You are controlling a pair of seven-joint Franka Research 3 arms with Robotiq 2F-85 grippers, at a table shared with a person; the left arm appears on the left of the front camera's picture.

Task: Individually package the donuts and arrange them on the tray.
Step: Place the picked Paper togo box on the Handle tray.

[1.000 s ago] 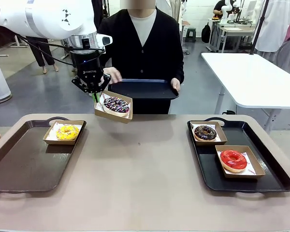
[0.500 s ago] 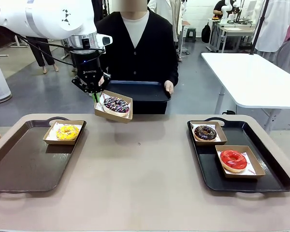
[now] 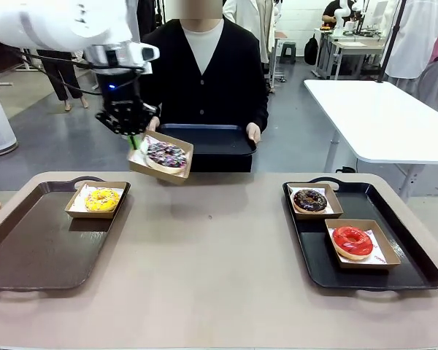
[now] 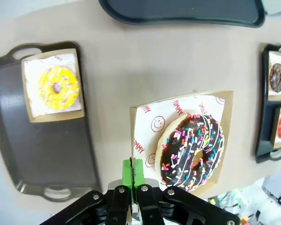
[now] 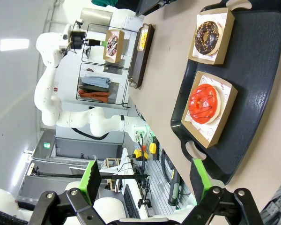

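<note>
Beige table [image 3: 219, 240] bears two dark trays [image 3: 36, 240]; grey floor [image 3: 58, 146] beyond.

Bright, even indoor light, soft shadows under trays; wrist views bend at edges.

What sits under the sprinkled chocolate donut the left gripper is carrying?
White printed paper lining a shallow brown cardboard tray pinched by the left gripper. The paper beneath the sprinkled chocolate donut is only partly hidden.

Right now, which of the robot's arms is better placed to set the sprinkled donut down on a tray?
The left. Its fingers are already shut on the box holding the sprinkled donut, raised near the left tray. The right gripper hangs open beside the right tray, holding nothing.
</note>
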